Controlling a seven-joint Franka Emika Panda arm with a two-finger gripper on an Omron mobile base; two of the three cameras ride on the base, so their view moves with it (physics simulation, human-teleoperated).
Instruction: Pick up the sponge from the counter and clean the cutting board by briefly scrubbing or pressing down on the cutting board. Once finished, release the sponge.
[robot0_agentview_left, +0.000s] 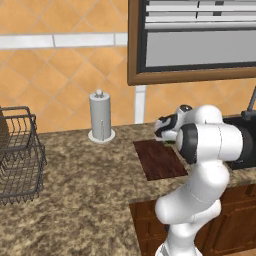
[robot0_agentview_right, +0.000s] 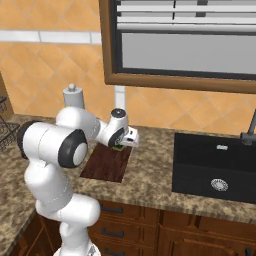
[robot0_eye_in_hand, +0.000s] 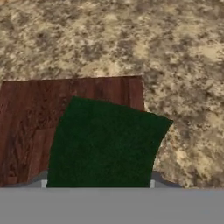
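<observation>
1. From the left base camera we see the white arm bent over the thin dark reddish-brown wooden cutting board, which lies flat on the mottled brown and tan granite counter. The hand sits at the board's far right corner; the arm's own body covers its fingers here. A grey paper-towel stand and a black wire basket stand well to the left.

2. From the right base camera we see the two-finger gripper low over the far end of the board, with a sliver of the small dark green rectangular sponge under it. A black sink lies well apart to the right.

3. From the hand camera we see the sponge right in front of the fingers, over the board's corner and partly over bare granite. The jaws are clamped on it.

4. We judge the pickup done and the sponge brought to the board; pressing or scrubbing looks under way or about to begin, and letting go remains.
</observation>
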